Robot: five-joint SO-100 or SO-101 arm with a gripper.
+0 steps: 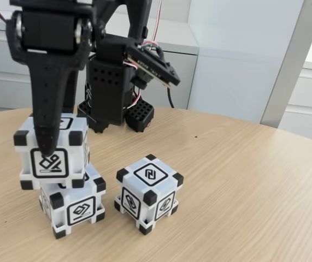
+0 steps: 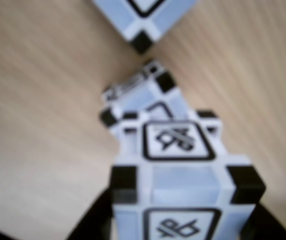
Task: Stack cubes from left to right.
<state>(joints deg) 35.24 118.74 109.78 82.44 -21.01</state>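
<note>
soft, even daylight fills the fixed view, bright and cool, coming from the pale wall and panels behind the table (image 1: 243,180). the wood shows no hard glare, just a mild sheen toward the back. short, faint shadows sit under the cubes (image 1: 147,194), falling forward and a little left. the focus there is crisp, and the black arm (image 1: 52,65) reads dark with little detail. the wrist view is soft all over, the near cube (image 2: 183,190) smeared, the wood grain streaked, and the bottom corners dark.
</note>
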